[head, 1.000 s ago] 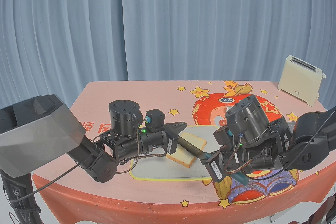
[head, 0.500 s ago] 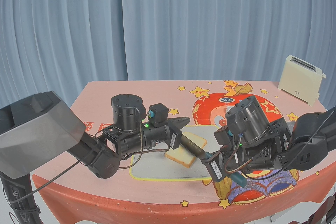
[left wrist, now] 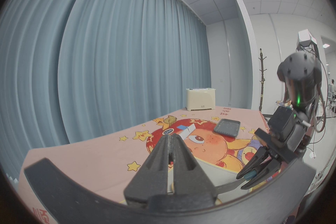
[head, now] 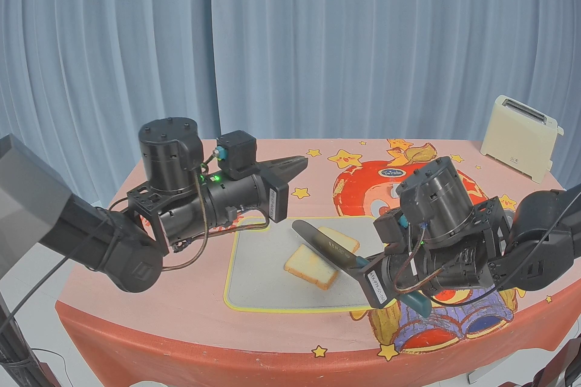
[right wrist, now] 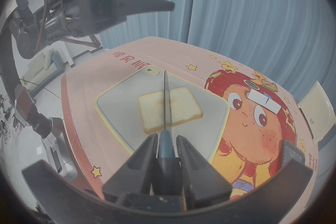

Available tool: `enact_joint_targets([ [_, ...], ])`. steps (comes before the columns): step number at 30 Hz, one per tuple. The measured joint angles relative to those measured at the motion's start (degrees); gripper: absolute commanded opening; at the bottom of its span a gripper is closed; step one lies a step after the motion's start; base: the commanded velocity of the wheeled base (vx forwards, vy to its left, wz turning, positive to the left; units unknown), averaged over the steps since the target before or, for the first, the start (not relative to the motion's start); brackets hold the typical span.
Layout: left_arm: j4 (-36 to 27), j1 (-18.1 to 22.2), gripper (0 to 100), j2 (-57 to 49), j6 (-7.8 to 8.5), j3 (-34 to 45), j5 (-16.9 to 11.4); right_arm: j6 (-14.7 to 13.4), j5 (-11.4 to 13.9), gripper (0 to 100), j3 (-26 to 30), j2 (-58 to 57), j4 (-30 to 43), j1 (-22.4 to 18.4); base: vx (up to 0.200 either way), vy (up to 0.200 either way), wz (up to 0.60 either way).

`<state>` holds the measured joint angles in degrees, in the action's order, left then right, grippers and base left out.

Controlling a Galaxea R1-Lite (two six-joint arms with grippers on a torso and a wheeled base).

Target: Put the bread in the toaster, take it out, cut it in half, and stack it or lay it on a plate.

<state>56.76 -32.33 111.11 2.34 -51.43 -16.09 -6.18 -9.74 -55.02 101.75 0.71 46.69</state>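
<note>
Pink cartoon-print table [head: 181, 309]: knife [right wrist: 165, 102] lined up over the bread [right wrist: 185, 105]

Clamped tight on the teal handle, the right gripper [right wrist: 164, 140] sits at the table's near right. From it, in the head view, the knife runs out toward 10 o'clock. Its blade crosses the middle of the bread, which lies flat and apparently cut in two on the grey cutting board [right wrist: 119, 102]. Whether the edge touches the crust cannot be told. The left gripper [head: 299, 162], fingers pressed together and empty, hangs raised at 10 o'clock from the bread, well apart, so the right arm is plainly nearer. The toaster [head: 519, 137] stands at 2 o'clock.
</note>
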Motion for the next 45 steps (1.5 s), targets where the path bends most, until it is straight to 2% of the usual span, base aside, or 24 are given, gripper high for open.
enact_joint_targets([
  [8, 1.2, 3.4, 0, -6.4, 0.11, 5.7, 1.6, 0.0, -0.1, 0, 0.2, -0.5, -0.9, 0.0, 0.0, 0.0, 0.0],
  [14, 3.9, 6.2, 0, -12.2, 0.04, 13.3, 1.7, 0.0, -0.1, 0, 0.8, -1.1, -2.6, 0.2, 0.0, 0.0, 0.0],
  [24, 20.0, 12.0, 0, -18.2, -0.05, 28.0, 2.0, 0.1, -0.1, 0, 1.3, -2.7, -3.2, 0.5, 0.0, 0.0, 0.0],
  [28, 23.2, 15.2, 0, -20.7, -0.13, 32.6, 2.0, 0.1, -0.1, 0, 1.4, -3.8, -3.3, 0.7, 0.0, 0.0, 0.0],
  [40, 24.7, 19.3, 0, -35.6, 1.16, 44.3, 2.3, 0.2, -0.6, 0, 2.2, -7.4, -3.3, 2.2, 0.0, 0.0, 0.0],
  [45, 20.7, 21.8, 0, -44.6, 1.97, 49.3, 2.4, 0.2, -0.8, 0, 2.2, -7.9, -3.3, 2.3, 0.0, 0.0, 0.0],
])
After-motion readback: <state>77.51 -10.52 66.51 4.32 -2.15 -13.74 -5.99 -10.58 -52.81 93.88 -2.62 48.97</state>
